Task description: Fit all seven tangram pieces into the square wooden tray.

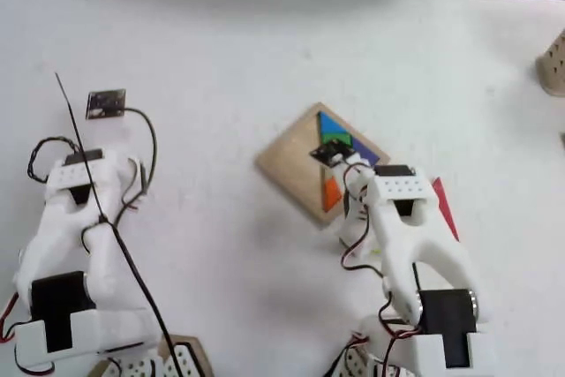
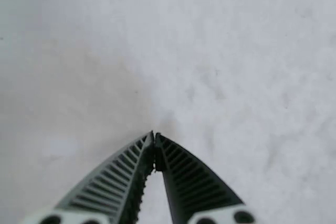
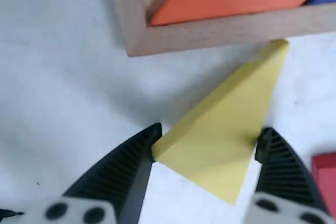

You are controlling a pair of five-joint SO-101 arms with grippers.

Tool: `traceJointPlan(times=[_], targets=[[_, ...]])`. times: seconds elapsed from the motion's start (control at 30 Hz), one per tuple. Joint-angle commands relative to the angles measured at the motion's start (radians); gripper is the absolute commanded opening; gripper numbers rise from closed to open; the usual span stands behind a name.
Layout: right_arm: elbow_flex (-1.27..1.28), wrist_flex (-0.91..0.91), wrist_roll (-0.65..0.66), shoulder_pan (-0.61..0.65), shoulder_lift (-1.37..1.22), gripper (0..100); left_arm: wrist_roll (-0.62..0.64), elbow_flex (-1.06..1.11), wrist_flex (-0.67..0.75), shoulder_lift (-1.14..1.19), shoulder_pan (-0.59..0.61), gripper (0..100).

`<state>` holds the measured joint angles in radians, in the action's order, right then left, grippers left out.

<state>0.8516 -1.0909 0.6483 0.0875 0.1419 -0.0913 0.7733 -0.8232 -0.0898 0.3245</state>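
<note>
The square wooden tray [image 1: 287, 163] lies turned like a diamond at the table's middle, holding blue [image 1: 331, 125], green [image 1: 337, 143] and orange [image 1: 331, 192] pieces. In the right wrist view a yellow triangle [image 3: 220, 140] lies flat on the table just outside the tray's rim [image 3: 220, 27], one tip touching it. My right gripper [image 3: 210, 137] is shut on the yellow triangle, a finger against each side. A red piece [image 3: 325, 169] lies beside it, also seen by the right arm [image 1: 444, 205]. My left gripper [image 2: 154, 153] is shut on nothing, over bare table at the left.
A small dark board [image 1: 106, 103] with a cable sits at the far left. A pegged wooden block [image 1: 553, 64] stands at the right edge. Cables trail around both arm bases. White table lies open between the arms.
</note>
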Motion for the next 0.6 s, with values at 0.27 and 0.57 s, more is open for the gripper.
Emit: traceJointPlan(times=[0.27, 0.57], targets=[[-0.021, 0.051, 0.008, -0.074, 0.004, 2.2, -0.012, -0.048, 0.015, -0.004, 0.013, 3], [-0.017, 0.038, -0.038, -0.076, 0.004, 1.8, -0.012, -0.048, 0.015, -0.004, 0.013, 3]])
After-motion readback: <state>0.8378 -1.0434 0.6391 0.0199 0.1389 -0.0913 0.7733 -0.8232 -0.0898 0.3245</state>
